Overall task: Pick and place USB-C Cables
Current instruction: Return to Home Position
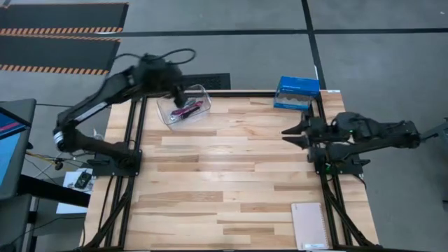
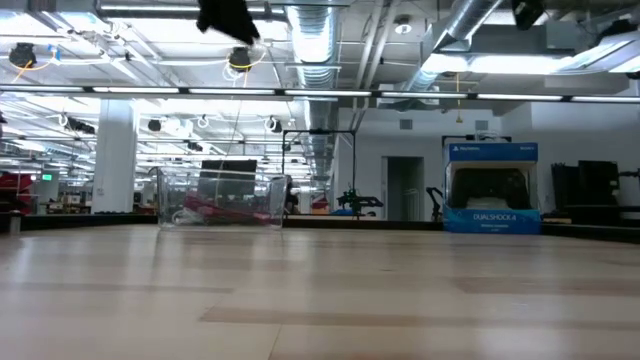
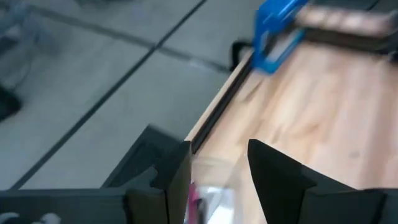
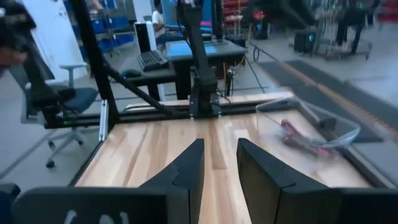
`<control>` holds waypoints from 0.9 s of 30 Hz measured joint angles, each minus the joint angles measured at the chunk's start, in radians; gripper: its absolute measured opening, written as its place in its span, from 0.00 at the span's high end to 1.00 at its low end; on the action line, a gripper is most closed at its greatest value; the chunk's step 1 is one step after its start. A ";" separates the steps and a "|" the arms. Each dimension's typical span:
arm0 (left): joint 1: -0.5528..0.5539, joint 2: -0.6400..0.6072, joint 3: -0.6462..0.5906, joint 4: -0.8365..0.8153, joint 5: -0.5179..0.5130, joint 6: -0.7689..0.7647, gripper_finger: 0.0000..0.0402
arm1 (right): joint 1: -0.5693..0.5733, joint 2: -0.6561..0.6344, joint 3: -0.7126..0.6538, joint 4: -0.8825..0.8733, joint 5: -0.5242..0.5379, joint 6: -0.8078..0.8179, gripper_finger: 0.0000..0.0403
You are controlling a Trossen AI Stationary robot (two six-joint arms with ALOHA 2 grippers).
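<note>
Placing looks finished to me; what's left is the return home. The left gripper (image 1: 180, 95) hangs over the clear bin (image 1: 203, 92) near the table's far left corner, fingers apart and empty. It is already well above the rim and only has to swing back. The cables (image 1: 190, 108) lie inside the bin, the pink one plainest. The right gripper (image 1: 289, 136) is moving at the right edge, fingers slightly apart

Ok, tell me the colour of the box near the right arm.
The box is blue, clearest in the high view.
</note>
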 joint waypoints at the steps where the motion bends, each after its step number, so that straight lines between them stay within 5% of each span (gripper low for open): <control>1: -0.019 -0.031 -0.001 0.000 0.005 -0.009 0.63 | 0.002 -0.017 -0.003 -0.010 0.000 -0.024 0.71; 8: -0.167 -0.262 -0.126 0.170 0.003 -0.063 0.63 | 0.003 -0.178 -0.080 -0.004 0.000 -0.023 0.71; 19: -0.295 -0.710 -0.850 0.620 -0.103 -0.156 0.63 | 0.003 -0.424 -0.296 0.022 0.002 0.027 0.71; 27: -0.295 -0.953 -1.208 0.755 -0.102 -0.283 0.63 | 0.001 -0.532 -0.420 0.063 0.011 0.027 0.71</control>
